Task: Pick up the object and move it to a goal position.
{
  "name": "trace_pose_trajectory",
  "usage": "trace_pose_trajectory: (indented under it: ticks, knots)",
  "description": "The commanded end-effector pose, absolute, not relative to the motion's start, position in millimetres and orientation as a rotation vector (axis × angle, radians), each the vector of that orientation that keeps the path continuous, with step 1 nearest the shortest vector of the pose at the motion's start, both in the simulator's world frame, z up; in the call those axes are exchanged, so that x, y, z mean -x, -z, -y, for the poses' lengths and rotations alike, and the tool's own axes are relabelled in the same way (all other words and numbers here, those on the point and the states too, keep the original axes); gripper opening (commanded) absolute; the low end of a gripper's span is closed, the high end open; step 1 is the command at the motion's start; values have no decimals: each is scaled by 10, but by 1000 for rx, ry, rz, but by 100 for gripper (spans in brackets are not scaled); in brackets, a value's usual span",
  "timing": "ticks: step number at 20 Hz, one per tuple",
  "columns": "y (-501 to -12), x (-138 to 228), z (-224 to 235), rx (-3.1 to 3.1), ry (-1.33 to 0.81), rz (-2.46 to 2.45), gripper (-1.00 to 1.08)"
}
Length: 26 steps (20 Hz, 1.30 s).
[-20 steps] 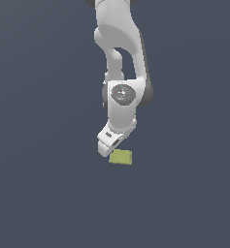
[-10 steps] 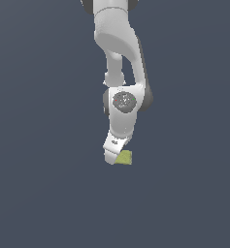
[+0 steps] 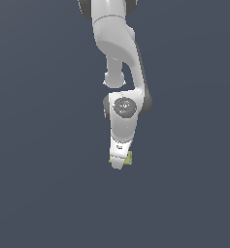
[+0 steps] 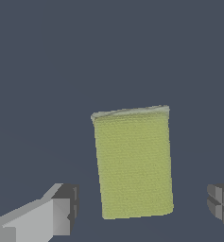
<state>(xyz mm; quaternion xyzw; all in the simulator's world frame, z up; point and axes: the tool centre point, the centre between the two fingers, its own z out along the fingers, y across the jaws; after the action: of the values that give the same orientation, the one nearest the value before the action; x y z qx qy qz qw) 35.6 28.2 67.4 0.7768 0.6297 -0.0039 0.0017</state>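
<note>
The object is a small flat yellow-green block lying on the dark grey floor. In the wrist view it lies between my two fingers, with a clear gap on each side. In the exterior view only a sliver of the block shows beside my white gripper, which stands right over it and hides most of it. The gripper is open, with one finger and the other finger on opposite sides of the block, neither touching it.
A plain dark grey floor surrounds the arm. The white arm comes down from the top of the exterior view. No other objects show.
The arm has lowered and shifted toward the block. The gripper now stands over it, and the block is far more hidden in the exterior view than before.
</note>
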Motion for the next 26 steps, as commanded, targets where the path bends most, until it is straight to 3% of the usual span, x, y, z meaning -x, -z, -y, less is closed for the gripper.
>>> trace_pose_trajectory:
  ticks: [1, 15, 26]
  knots:
    - [-647, -370, -293, -2394, 8, -2031, 100]
    - [-566, -388, -311, -2325, 1, -2112, 100]
    - [-115, -381, -311, -2321, 1, -2117, 100]
